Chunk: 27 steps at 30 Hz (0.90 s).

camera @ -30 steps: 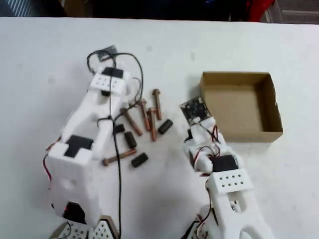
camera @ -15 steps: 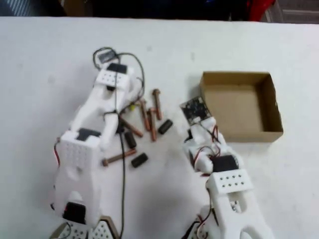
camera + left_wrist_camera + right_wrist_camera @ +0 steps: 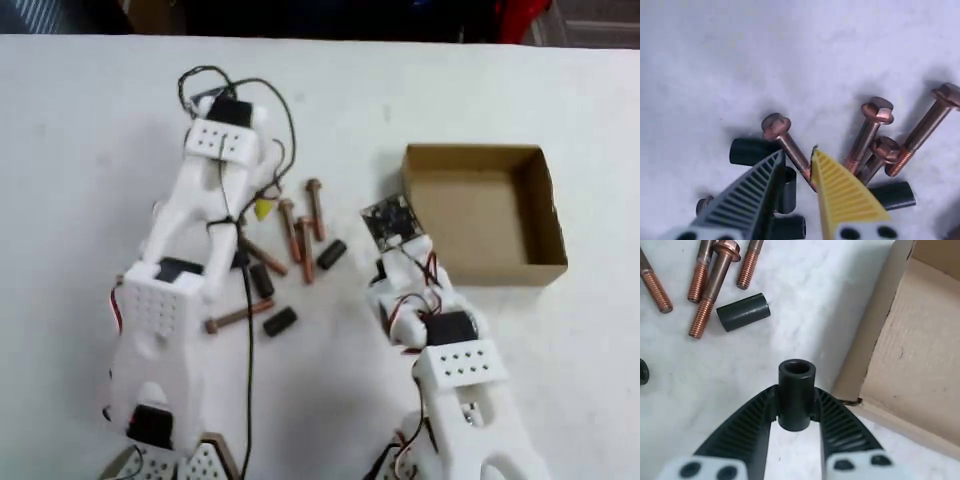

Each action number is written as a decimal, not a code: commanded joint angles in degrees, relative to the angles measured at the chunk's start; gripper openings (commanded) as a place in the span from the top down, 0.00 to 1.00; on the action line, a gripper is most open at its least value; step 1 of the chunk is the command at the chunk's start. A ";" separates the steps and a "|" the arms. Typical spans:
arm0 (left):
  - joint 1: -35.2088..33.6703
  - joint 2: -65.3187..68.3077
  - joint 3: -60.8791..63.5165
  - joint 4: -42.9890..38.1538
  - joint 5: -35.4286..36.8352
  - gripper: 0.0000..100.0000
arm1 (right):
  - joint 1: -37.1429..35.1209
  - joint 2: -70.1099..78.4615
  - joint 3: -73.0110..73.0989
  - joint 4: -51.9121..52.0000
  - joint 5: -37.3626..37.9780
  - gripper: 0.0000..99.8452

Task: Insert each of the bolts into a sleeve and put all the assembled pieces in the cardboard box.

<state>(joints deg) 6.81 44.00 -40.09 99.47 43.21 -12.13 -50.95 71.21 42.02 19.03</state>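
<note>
**A:** Judging from above, how much of the job can be counted as done?

**B:** None of it is finished. The cardboard box is seen bare inside, and no bolt is seen seated in any sleeve.

**A:** Where are the parts found?

**B:** The bolts are scattered on the table at nine o'clock from the box, about five by count. The loose sleeves are mixed in toward the six o'clock side of the pile, and roughly four are made out.

**A:** How is the left gripper described?

**B:** The left gripper is poised over the pile, at its eleven o'clock edge. Its jaws are parted and set either side of the shank of one bolt. A small gap is seen, so a firm clamp is not judged to be made.

**A:** And the right one?

**B:** The right gripper is clenched on one sleeve, which is held upright with its bore open upward. It is placed just beside the box wall, at about nine o'clock from the box, between pile and box.

**A:** What is left, then?

**B:** Everything, it is judged. A bolt must be lifted and passed into the held sleeve, and the pair must be dropped in the box. The same must then be repeated for each remaining bolt.
</note>
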 commanded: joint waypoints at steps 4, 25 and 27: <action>1.89 1.45 1.32 1.14 0.62 0.88 | 0.57 -1.45 -0.62 -1.27 -0.09 0.98; 1.36 6.11 -0.79 1.14 0.70 0.62 | 0.57 -1.45 -0.53 -1.10 -0.09 0.98; 1.19 6.11 -0.79 1.14 0.62 0.62 | 0.57 -1.45 -0.53 -1.10 -0.09 0.98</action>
<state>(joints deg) 7.69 50.77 -38.24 99.56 43.38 -12.13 -50.95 71.21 42.02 19.03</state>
